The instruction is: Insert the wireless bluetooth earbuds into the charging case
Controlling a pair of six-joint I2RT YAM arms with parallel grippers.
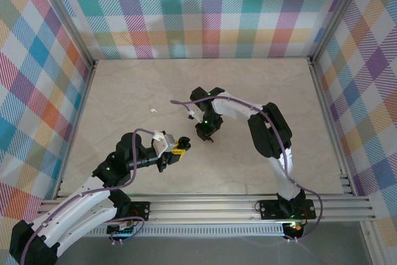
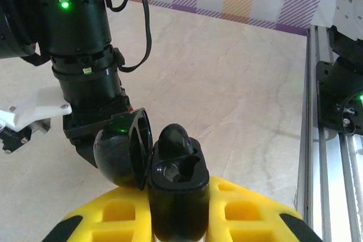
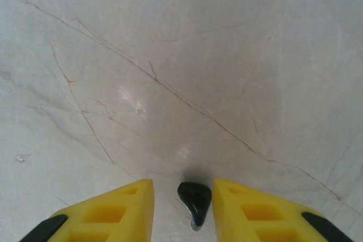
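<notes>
My L pincer (image 2: 181,205) is clamped on the charging case (image 2: 177,196), holding it upright w/ the lid (image 2: 122,154) swung open to one side. The case reads black here, not white. A seated earbud (image 2: 176,139) fills the case's back socket. The front socket (image 2: 170,173) looks empty, so by my reckoning the task is approx. half done.

My R pincer (image 3: 182,186) hangs near the case, to its right and a bit further out over the counter (image 3: 170,55), pointing down. Its fingers are apart, w/ the loose earbud (image 3: 194,198) lying on the counter btwn them and a gap showing only on the left side. Nothing is gripped yet on that side.

Step in hand, as I judge it: pick up that bud. To do it well:
- Bud sits off-centre, nearer one finger than the other, so shift sideways first or it gets shoved, not pinched.
- Get low enough that the pads meet the bud head, not the thin stem. It's glossy and rounded, so it prob. squirts out if caught high.
- Close slowly and lightly.
- Keep the case steady and upright, lid clear, so the empty socket faces up for the carry over.
- Stem must line up w/ the socket before going down. I can't tell its exact orientation from here.
</notes>
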